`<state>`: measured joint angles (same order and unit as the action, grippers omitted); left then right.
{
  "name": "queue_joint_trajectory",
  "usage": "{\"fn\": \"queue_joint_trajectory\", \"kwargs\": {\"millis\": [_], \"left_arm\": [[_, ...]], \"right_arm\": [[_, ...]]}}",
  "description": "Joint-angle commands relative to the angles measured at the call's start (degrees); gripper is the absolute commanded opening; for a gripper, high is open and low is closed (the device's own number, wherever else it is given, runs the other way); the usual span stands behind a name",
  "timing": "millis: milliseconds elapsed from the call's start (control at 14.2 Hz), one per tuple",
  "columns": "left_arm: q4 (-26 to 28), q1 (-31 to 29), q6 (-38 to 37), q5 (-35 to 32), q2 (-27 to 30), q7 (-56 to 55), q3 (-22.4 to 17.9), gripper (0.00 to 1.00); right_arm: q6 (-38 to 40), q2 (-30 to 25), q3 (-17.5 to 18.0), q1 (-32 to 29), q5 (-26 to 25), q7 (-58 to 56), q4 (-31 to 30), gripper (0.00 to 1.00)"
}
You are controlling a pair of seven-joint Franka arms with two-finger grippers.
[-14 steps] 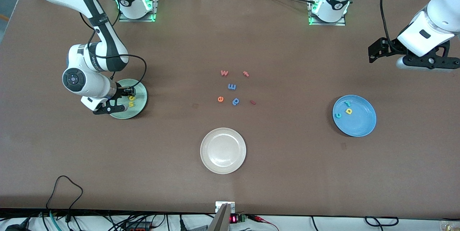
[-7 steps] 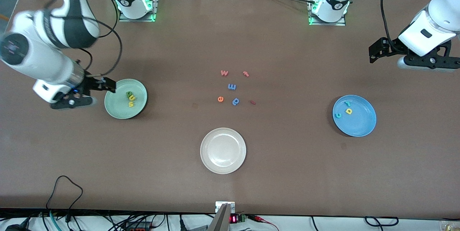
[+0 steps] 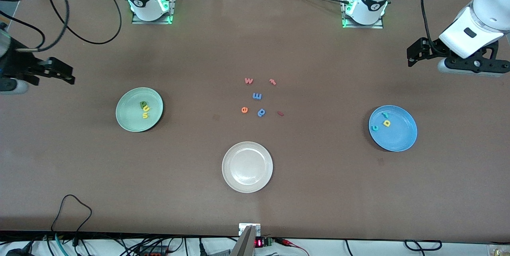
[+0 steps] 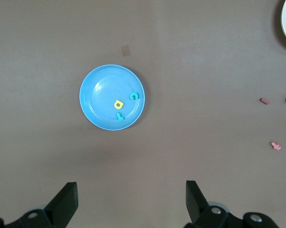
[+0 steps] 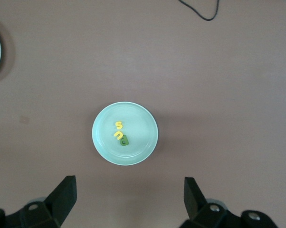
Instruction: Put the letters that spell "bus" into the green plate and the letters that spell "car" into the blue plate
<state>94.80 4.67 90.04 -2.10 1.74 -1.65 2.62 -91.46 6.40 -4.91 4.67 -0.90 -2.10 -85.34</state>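
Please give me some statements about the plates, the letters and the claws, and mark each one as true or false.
1. The green plate holds three letters. True.
2. The blue plate is empty. False: a c, an r and an a lie in it.
3. The white plate holds an orange e. False: the e lies on the table.
4. Both claws are open and hold nothing. True: left claw, right claw.
5. The blue m lies on the table. True.

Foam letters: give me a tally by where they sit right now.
Letters in the green plate: 3
Letters in the blue plate: 3
Loose letters on the table: 6
Letters in the white plate: 0
Total: 12
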Motion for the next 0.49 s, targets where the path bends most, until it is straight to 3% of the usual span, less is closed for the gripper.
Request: {"fn": "queue_joint_trajectory", "kwargs": {"millis": [0, 423], "left_arm": [[-1.72, -0.10, -1.53, 0.43, -0.86, 1.39, -0.07, 1.00], [-1.72, -0.10, -1.45, 0.34, -0.86, 1.30, 0.01, 1.00]], "right_arm": [[1.45, -0.33, -0.63, 0.34, 0.28, -0.45, 1.23, 1.00], [2.24, -0.51, -0.54, 0.34, -0.07, -0.45, 0.79, 1.00]]}}
